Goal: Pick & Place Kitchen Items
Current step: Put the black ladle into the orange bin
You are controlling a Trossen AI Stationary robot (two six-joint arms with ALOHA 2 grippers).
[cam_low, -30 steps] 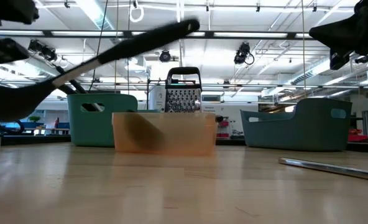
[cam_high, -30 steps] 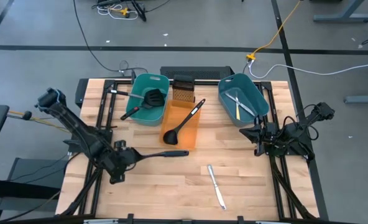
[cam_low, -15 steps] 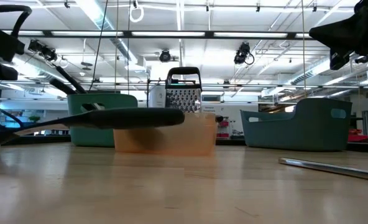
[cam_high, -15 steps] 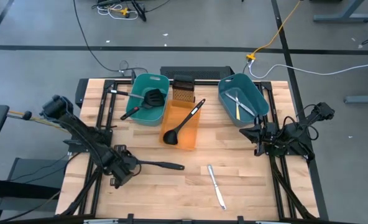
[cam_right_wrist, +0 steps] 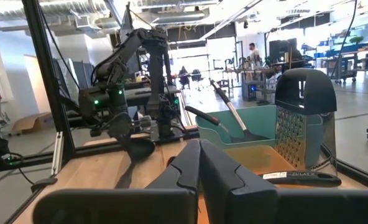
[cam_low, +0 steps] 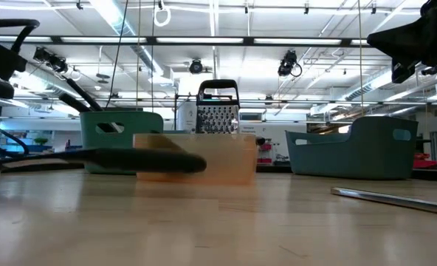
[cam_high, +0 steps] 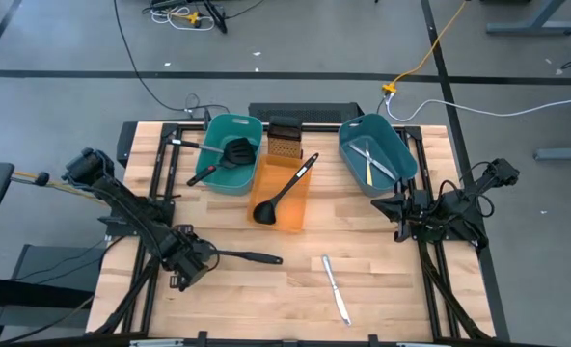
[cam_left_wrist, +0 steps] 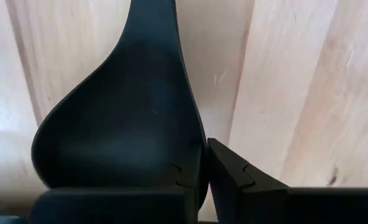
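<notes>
five utensils are binned (cam_high: 367, 162) – a ladle (cam_high: 230, 255), pinched by the left gripper (cam_high: 197, 256), and a knife (cam_high: 336, 288) remain mid-tabletop; right gripper (cam_high: 403, 214) closed, empty.

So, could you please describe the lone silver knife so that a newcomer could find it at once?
Start at the orange tub in the middle of the wooden table. Go toward the table's near edge, slightly right: the knife lies flat on bare wood. It is the only silver utensil outside a tub; the black ladle to its left is at the left end effector.
</notes>
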